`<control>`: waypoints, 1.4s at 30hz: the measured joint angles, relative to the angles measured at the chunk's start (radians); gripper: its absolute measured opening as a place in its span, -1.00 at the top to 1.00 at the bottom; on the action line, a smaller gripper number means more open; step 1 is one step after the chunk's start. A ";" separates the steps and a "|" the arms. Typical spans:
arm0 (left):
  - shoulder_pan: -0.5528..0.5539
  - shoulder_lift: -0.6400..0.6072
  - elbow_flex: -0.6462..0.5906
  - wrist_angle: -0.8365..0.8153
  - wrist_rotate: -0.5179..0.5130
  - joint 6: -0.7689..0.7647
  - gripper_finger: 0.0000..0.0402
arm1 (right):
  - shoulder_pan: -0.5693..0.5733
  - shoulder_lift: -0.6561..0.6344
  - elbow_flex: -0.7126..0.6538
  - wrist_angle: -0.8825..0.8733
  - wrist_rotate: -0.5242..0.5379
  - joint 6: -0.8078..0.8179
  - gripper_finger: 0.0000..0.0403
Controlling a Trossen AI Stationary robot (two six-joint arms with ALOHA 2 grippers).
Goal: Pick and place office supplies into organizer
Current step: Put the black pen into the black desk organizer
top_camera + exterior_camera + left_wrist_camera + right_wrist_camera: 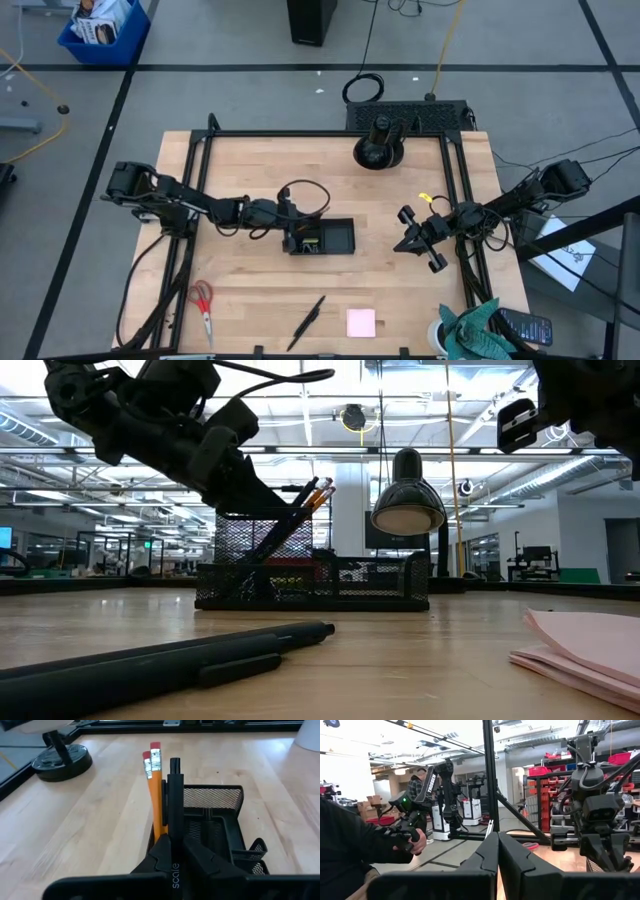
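We see the left gripper over the organizer, jaws grasping a black pen beside two orange pencils. The right gripper hangs clenched, well apart.

bright, even overhead light falls on the pale wooden worktop, with soft, short shadows. in the low view, rows of ceiling strip lights glare white, leaving the left arm a dark silhouette; the near black pen and pink sticky-note pad are blurred. the right wrist view is washed out at its far left.
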 joint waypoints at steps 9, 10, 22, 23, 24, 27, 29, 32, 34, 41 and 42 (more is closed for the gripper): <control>-0.001 -0.023 0.005 -0.009 -0.005 -0.008 0.32 | 0.000 0.000 0.000 -0.004 -0.001 0.005 1.00; -0.003 -0.034 0.007 -0.020 -0.005 -0.006 0.27 | 0.000 0.000 0.000 -0.004 -0.001 0.005 1.00; -0.208 -0.049 0.455 -0.796 -0.226 -0.212 0.31 | 0.000 0.000 0.000 -0.003 -0.005 0.006 1.00; -0.242 -0.012 0.501 -0.856 -0.245 -0.270 0.35 | 0.000 0.000 0.000 -0.003 -0.005 0.007 1.00; -0.272 0.026 0.545 -0.934 -0.253 -0.334 0.39 | 0.000 0.000 0.000 -0.003 -0.005 0.007 1.00; -0.346 0.175 0.708 -1.050 -0.264 -0.499 0.51 | 0.000 0.001 0.000 -0.014 -0.005 0.008 1.00; -0.385 0.274 0.812 -1.159 -0.283 -0.594 0.56 | 0.000 0.000 0.000 -0.016 -0.005 0.008 1.00; -0.420 0.425 0.972 -1.263 -0.262 -0.725 0.59 | 0.000 -0.001 0.000 -0.026 -0.005 0.008 1.00; -0.428 0.495 1.069 -1.335 -0.232 -0.788 0.58 | 0.000 -0.002 0.000 -0.024 -0.005 0.008 1.00; -0.424 0.639 1.233 -1.379 -0.103 -0.915 0.31 | 0.000 -0.002 0.000 -0.025 -0.006 0.008 1.00; -0.421 0.646 1.235 -1.382 -0.088 -0.933 0.25 | 0.000 -0.002 0.000 -0.026 -0.006 0.008 1.00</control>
